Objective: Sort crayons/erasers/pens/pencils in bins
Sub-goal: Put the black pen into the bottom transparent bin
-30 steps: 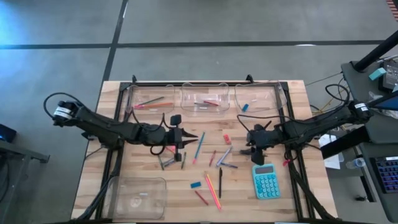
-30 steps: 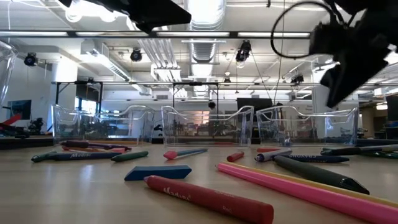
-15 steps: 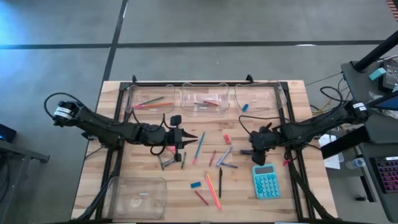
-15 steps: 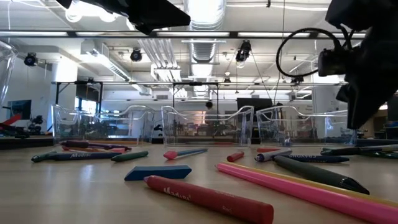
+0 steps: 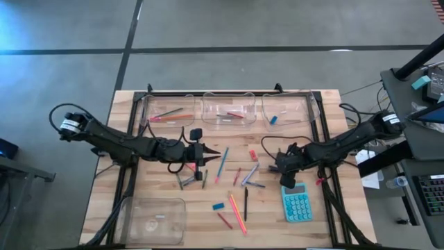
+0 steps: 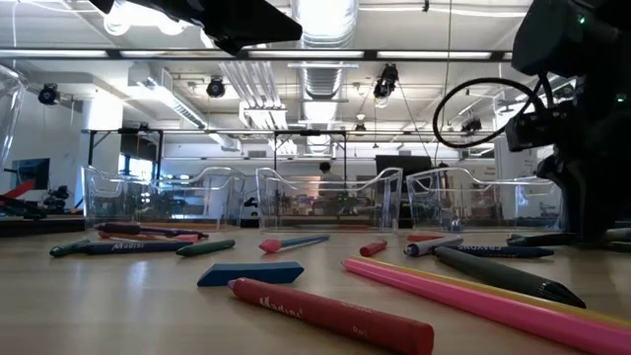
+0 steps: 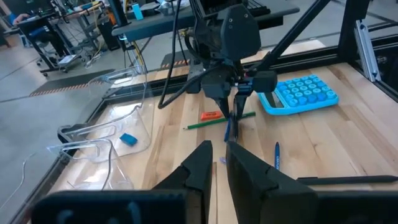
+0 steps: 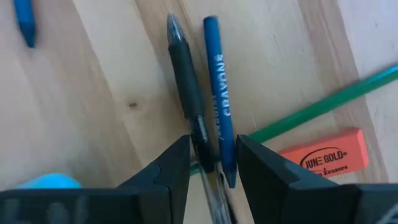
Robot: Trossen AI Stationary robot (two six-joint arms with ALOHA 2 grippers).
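The right gripper point(image 8: 211, 165) is low over the table point(image 5: 166, 201), its jaws partly open astride a black pen point(image 8: 189, 99) and a blue crayon point(image 8: 219, 93) lying side by side, gripping neither. The left gripper point(image 7: 214, 163) hovers nearly closed, empty.

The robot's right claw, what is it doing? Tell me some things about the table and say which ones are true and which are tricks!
1. The right gripper straddles a black pen and a blue crayon. True.
2. The calculator is red. False: teal.
3. An orange eraser lies beside a green pencil. True.
4. All the bins are stacked up. False: three stand in a row, one apart.
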